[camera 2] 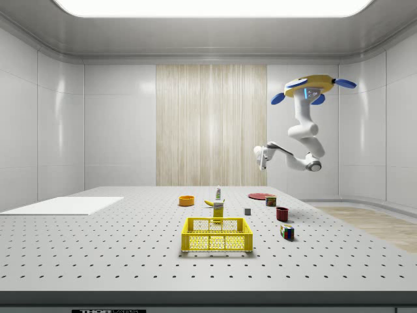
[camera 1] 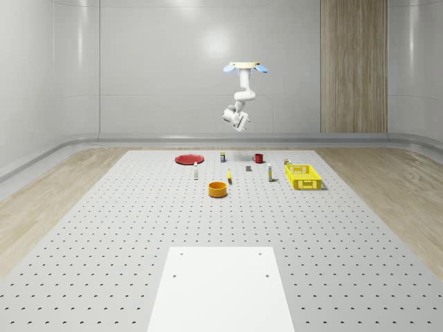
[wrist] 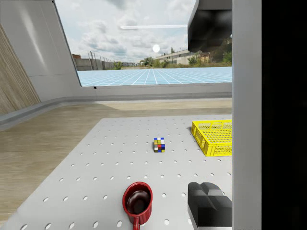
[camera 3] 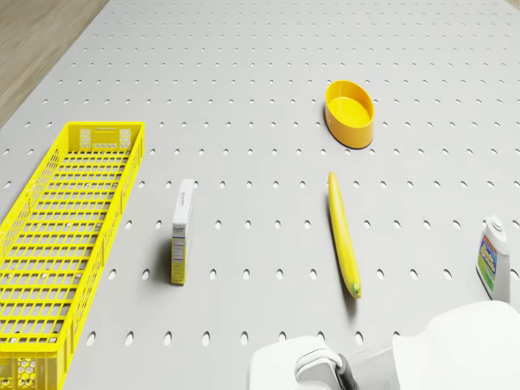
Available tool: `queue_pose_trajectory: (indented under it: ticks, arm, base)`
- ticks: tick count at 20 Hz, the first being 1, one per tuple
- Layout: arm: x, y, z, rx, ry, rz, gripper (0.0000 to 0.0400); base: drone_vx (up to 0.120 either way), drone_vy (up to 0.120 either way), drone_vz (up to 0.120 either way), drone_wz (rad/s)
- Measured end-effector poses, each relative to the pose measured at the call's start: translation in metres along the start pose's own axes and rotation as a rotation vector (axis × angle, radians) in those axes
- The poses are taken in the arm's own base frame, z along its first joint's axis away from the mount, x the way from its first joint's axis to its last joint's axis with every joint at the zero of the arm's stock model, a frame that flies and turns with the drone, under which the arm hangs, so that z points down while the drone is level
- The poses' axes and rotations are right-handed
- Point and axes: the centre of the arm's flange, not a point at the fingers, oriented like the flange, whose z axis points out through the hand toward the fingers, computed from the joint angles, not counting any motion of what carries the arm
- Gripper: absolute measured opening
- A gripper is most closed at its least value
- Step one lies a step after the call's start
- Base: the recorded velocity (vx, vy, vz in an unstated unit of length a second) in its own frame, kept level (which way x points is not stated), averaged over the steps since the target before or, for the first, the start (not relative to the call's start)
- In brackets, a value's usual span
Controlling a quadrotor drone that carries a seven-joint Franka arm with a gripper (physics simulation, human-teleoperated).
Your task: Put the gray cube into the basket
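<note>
While the drone (camera 2: 313, 85) hovers high above the perforated floor's (camera 1: 138, 228) far edge, its gripper (camera 1: 239, 122) hangs in the air, jaw state impossible to tell. Untouched, the gray cube (camera 2: 247, 211) sits mid-floor, apart from the basket (camera 2: 216, 235); everything remains to do.

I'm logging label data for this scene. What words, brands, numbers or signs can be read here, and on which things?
None can be read as text.
The box standing by the yellow basket: print on its face, too small to read.
The white bottle: a coloured label, blurred.
The strip at the side view's lower edge: dark marks, cut off and illegible.
The colour-tiled cube, red mug, banana and yellow bowl: no lettering visible.
</note>
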Motion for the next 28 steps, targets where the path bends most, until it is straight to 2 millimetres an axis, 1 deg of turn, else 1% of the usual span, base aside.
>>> queue_pose_trajectory:
  ticks: [2,4,7,9,13,18,23,28]
  arm:
    - [-0.018,-0.018,0.003,-0.180,0.179,-0.006,0.0400]
    - [-0.030,-0.030,0.010,-0.315,0.316,-0.011,0.0400]
    - [-0.042,-0.042,0.019,-0.452,0.456,-0.016,0.0400]
    - [-0.047,-0.046,0.024,-0.510,0.516,-0.019,0.0400]
    - [-0.052,-0.051,0.031,-0.579,0.589,-0.022,0.0400]
    - [-0.055,-0.054,0.035,-0.618,0.630,-0.024,0.0400]
    - [-0.056,-0.055,0.037,-0.633,0.647,-0.024,0.0400]
    - [-0.057,-0.055,0.037,-0.639,0.654,-0.025,0.0400]
  base:
    - [0.120,0.000,-0.120,0.000]
    - [0.100,0.000,-0.120,0.000]
    - [0.000,0.000,-0.120,0.000]
    - [0.100,0.000,-0.120,0.000]
    - [0.120,0.000,-0.120,0.000]
    - [0.120,0.000,-0.120,0.000]
    - [0.000,0.000,-0.120,0.000]
    - [0.104,0.000,-0.120,0.000]
